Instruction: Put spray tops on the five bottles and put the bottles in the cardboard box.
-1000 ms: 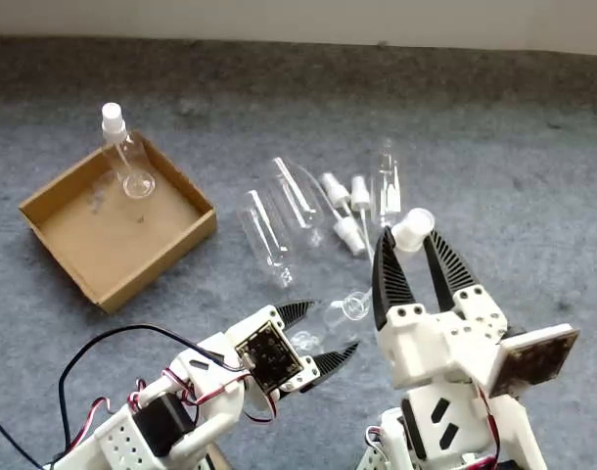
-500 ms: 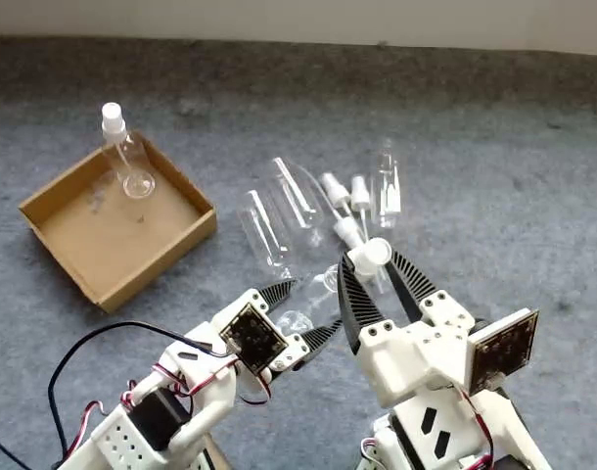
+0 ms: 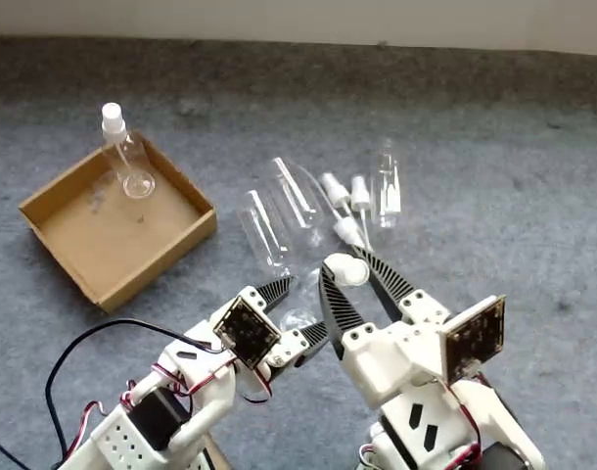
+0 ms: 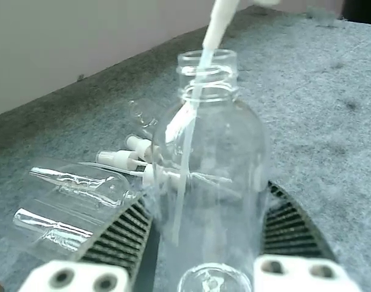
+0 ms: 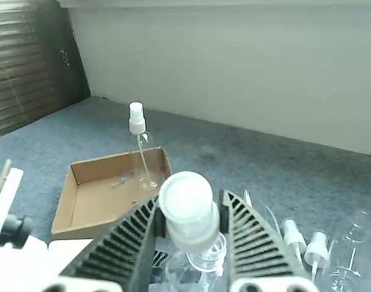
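Grey carpet [image 3: 494,147] all across. Cardboard box [image 3: 163,258] off to one side, with a capped bottle [image 3: 125,157] standing in its far corner. Left gripper [image 3: 298,311] squeezing a clear bottle [image 4: 213,176], upright, neck up. Right gripper [image 3: 345,264] pinching a white spray top [image 5: 187,210] just above, thin tube [image 4: 191,121] pointing down into the neck. Bare bottles [image 3: 267,231] and loose spray tops [image 3: 338,188] lying flat beyond.
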Tool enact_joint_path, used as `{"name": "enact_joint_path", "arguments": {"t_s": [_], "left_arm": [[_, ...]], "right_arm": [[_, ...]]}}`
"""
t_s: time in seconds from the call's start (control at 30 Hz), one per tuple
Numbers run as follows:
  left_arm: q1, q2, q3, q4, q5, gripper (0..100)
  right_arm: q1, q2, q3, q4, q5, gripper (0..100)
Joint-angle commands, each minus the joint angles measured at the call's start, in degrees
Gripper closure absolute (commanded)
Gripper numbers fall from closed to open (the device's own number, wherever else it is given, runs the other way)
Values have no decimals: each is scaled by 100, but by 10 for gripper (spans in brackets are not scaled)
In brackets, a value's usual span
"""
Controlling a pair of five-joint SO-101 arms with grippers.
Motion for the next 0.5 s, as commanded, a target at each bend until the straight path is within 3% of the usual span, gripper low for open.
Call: {"name": "enact_joint_path", "arguments": {"t_s": [0.0, 0.33, 0.47], "left_arm": [[-22, -48, 127, -149, 79, 973], [-48, -48, 127, -141, 70, 973], [-57, -48, 127, -158, 70, 973]], "right_arm": [[-136, 48, -22, 145, -9, 827], [-119, 48, -57, 391, 378, 807], [567, 48, -382, 382, 387, 807]]}}
